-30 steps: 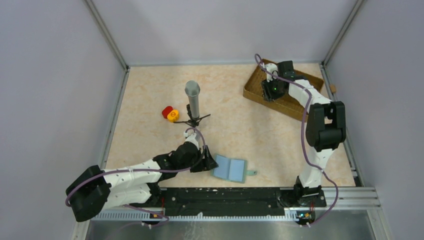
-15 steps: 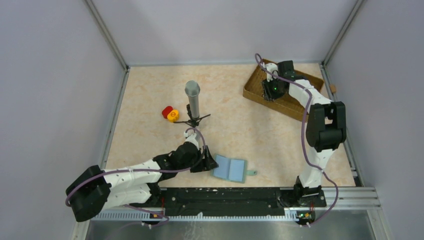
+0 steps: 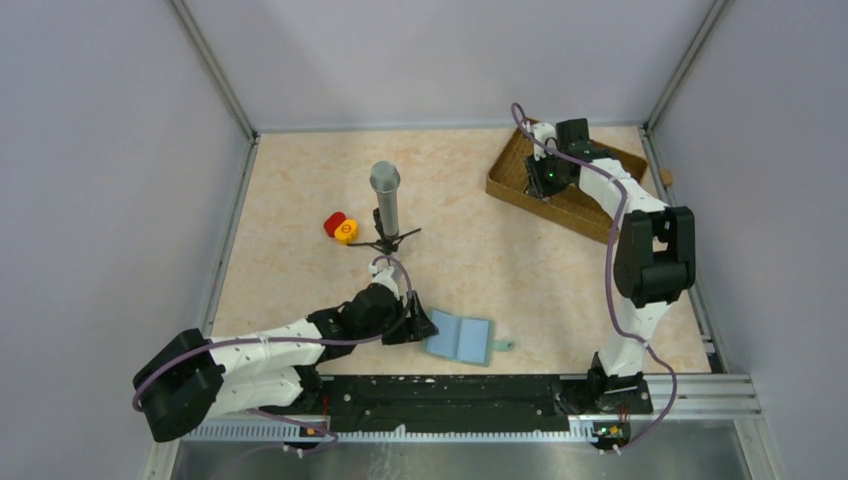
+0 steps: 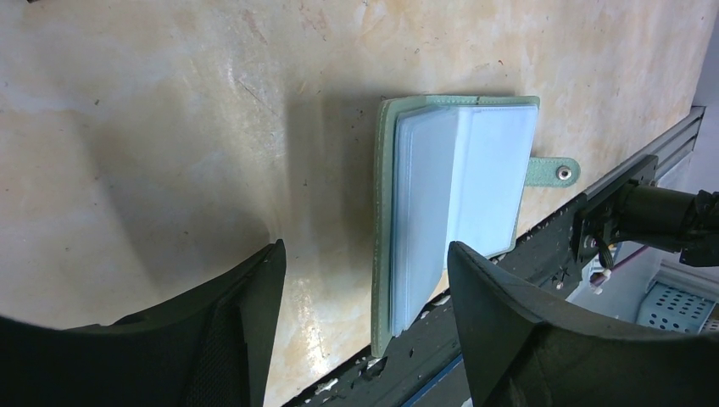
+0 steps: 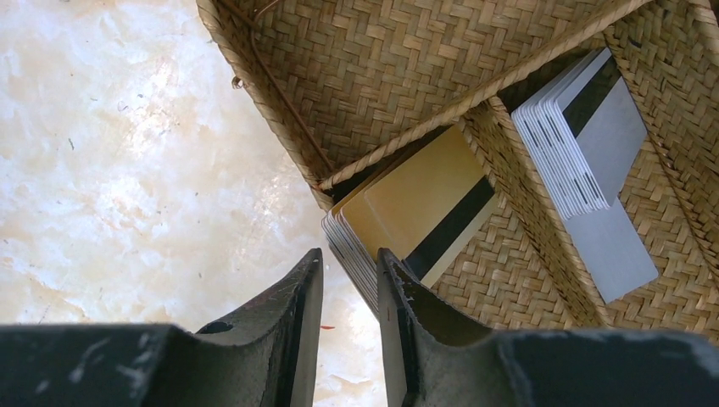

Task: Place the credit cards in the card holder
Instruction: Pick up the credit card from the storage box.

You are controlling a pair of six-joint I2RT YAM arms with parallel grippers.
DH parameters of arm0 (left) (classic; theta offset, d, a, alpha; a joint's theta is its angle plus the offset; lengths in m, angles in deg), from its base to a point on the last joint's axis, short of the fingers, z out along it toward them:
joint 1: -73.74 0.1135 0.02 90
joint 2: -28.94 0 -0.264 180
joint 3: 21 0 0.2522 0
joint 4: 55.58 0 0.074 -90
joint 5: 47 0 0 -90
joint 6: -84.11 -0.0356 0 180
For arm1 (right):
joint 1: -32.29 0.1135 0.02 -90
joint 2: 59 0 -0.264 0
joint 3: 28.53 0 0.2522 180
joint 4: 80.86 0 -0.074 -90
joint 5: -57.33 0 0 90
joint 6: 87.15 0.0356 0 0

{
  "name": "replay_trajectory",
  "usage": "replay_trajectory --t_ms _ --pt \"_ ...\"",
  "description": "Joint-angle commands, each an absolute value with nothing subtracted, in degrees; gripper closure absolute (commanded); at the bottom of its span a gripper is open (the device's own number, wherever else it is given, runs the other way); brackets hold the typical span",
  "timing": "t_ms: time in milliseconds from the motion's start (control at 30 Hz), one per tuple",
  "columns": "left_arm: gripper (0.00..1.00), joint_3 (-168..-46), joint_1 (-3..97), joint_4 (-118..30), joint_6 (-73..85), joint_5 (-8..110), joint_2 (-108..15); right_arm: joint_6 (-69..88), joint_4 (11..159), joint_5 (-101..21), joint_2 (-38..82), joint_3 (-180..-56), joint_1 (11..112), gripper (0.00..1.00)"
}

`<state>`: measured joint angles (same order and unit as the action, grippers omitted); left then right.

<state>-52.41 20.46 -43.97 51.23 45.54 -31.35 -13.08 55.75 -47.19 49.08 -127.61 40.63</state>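
Marbled beige worktop is filling the overhead view, carrying a flat grey-green folding card holder near the front edge, just beside the left pincer. At the far right a brown woven compartmented tray is lying at an angle, with the right pincer over its left end. A grey cylinder on a black stand is standing upright mid-worktop, with a red and yellow rounded piece near it.

The left wrist camera is showing the left pincer widely spread, gripping nothing. The card holder is lying open ahead, smooth light blue panels facing up, its small tab sticking out sideways.

The right wrist camera is showing the right pincer narrowly spread, with worktop and the edge of a card stack visible between its fingers, hovering at the tray's edge. Thin, glossy credit cards are leaning in stacks in two compartments. A tan-gold card with a black stripe is fronting the nearer stack, and silvery grey ones are filling the farther.
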Motion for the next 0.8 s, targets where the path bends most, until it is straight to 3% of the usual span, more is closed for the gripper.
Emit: replay_trajectory --t_ms 0,233,767 --pt "0.26 -51.81 20.65 -45.69 51.59 45.99 -31.71 -12.8 56.87 -47.1 47.6 -129.62 40.55 0.7" --pt "0.26 -51.63 20.7 -45.82 51.59 45.89 -31.4 -12.86 59.6 -46.64 48.15 -128.72 40.25 0.56" --pt "0.26 -51.86 20.74 -45.6 51.37 45.98 -31.63 -13.77 58.29 -49.38 55.17 -129.44 39.25 0.43"
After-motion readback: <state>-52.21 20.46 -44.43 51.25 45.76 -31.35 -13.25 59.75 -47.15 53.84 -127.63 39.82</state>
